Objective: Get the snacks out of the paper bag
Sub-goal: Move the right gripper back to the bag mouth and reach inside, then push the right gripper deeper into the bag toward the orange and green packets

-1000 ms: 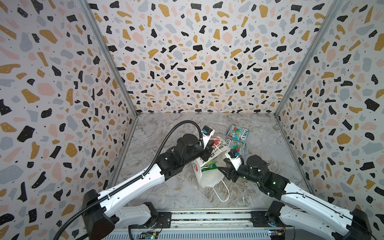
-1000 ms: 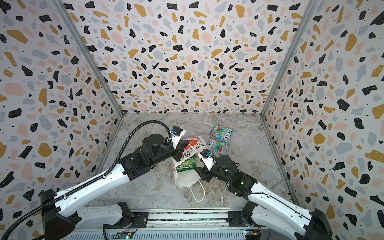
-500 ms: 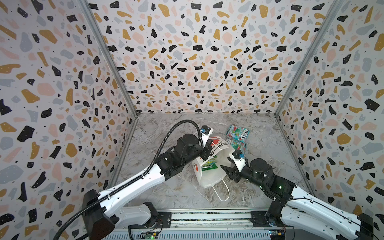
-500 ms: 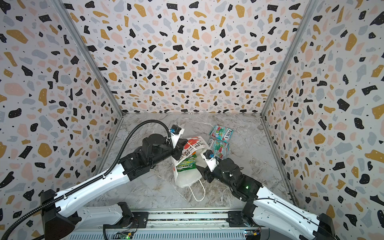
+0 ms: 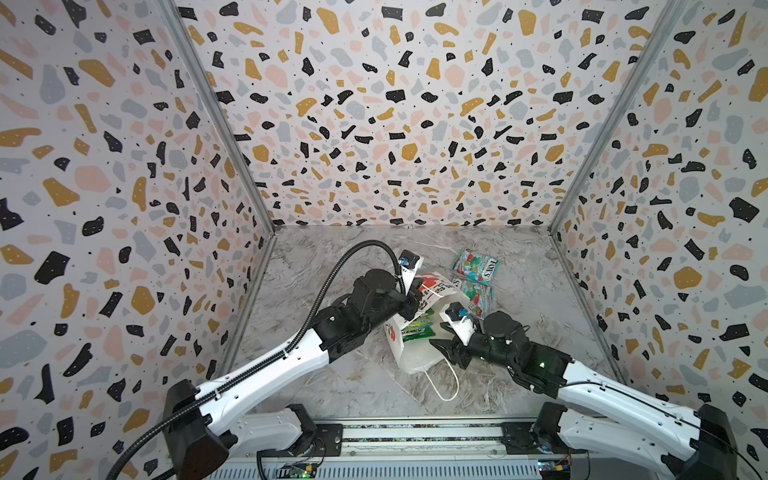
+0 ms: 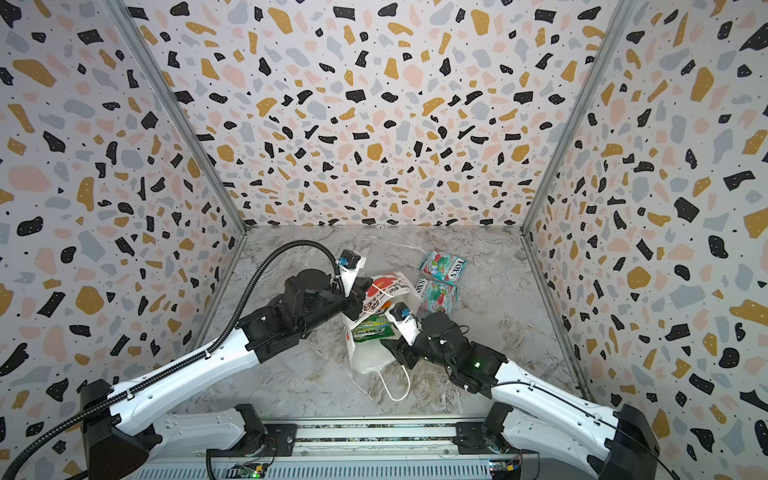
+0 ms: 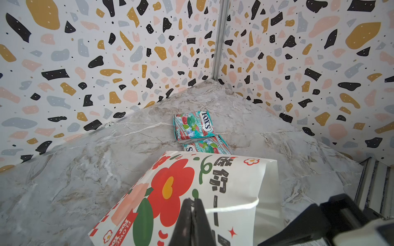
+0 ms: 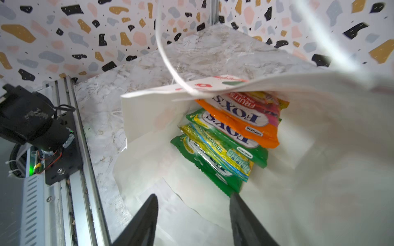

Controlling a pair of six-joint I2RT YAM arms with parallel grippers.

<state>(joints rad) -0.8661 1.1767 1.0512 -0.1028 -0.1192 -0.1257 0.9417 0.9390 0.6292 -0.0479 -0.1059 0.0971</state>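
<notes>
The white paper bag (image 5: 409, 359) with a red flower print (image 7: 170, 187) lies tilted, its mouth facing my right arm. My left gripper (image 7: 193, 202) is shut on the bag's upper cord handle (image 7: 234, 207), holding the mouth up (image 5: 417, 301). My right gripper (image 8: 193, 200) is open at the mouth (image 5: 440, 336), nothing between its fingers (image 8: 238, 213). Inside lie four stacked snacks: an orange pouch (image 8: 241, 121), two green ones (image 8: 232, 147) and a yellow-green one (image 8: 213, 157). Two teal-and-red pouches (image 5: 478, 266) (image 5: 476, 293) lie outside on the marble floor, beyond the bag.
Terrazzo-patterned walls (image 5: 374, 124) close in the back and both sides. The metal rail (image 5: 415, 432) with the arm bases runs along the front edge. The bag's other cord handle (image 5: 444, 386) loops loose on the floor in front of the bag.
My right gripper has shifted slightly at the bag's mouth and its jaws have narrowed a little. The left gripper still holds the bag in the same place.
</notes>
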